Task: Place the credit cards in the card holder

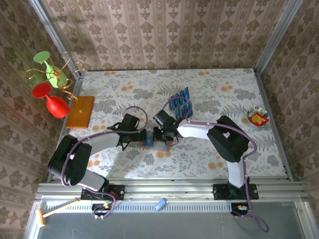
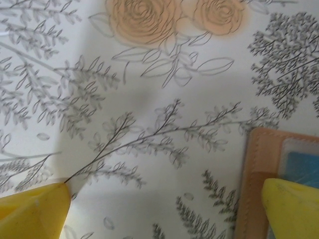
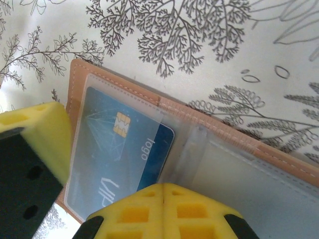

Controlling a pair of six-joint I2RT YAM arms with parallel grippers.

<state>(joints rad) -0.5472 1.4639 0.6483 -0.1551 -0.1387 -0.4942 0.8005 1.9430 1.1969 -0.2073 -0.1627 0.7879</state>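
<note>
Right wrist view: one shiny blue card [image 3: 119, 144] sits in a clear pocket [image 3: 80, 149] of the open tan wallet [image 3: 214, 124], just by the right gripper [image 3: 163, 194], its two yellow fingers pressed together. The left gripper [image 2: 162, 211] has its fingers spread wide, one over the wallet's stitched edge.

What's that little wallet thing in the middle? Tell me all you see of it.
The card holder is tan, leather-like, with stitched edges and clear plastic pockets. It lies open and flat on the flowered tablecloth. A blue card sits partly inside one pocket. One yellow finger of the left gripper overlaps its edge.
</note>
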